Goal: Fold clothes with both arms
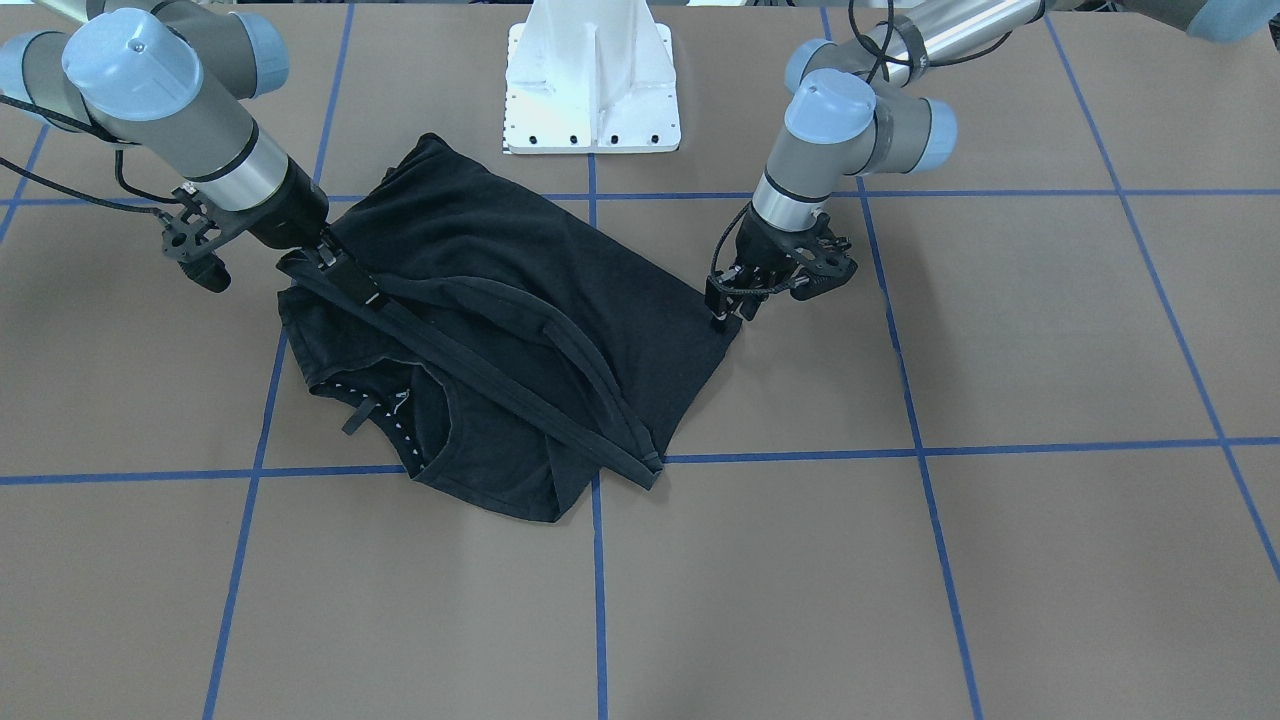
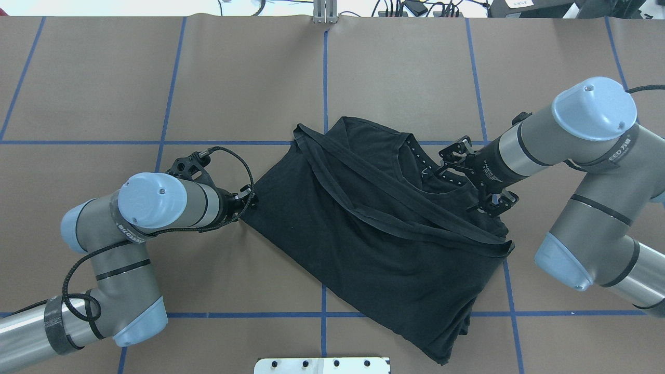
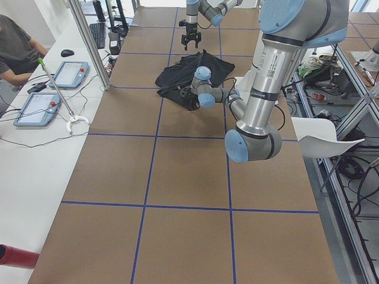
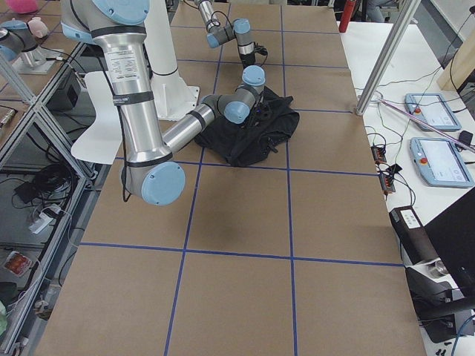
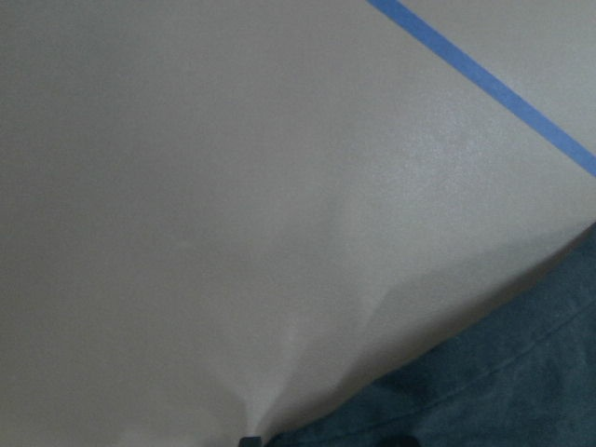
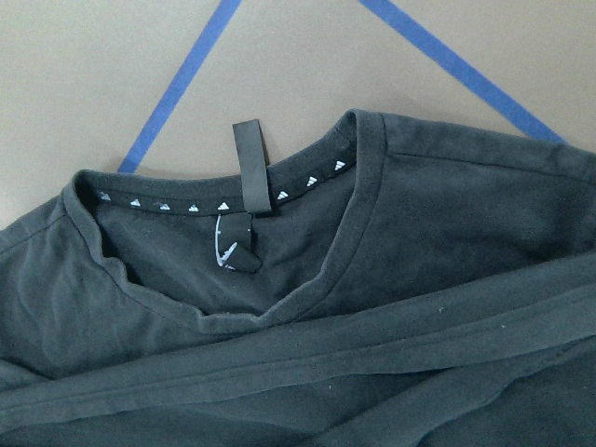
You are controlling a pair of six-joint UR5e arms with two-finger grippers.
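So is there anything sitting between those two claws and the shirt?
Nothing visible. The left end effector is already at a corner of the black T-shirt, and the right end effector hovers above it near the collar. Only bare brown table surrounds the shirt.

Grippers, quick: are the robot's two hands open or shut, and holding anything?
Left gripper: half open, closing at the T-shirt corner.
Right gripper: open above the shirt; holding nothing.
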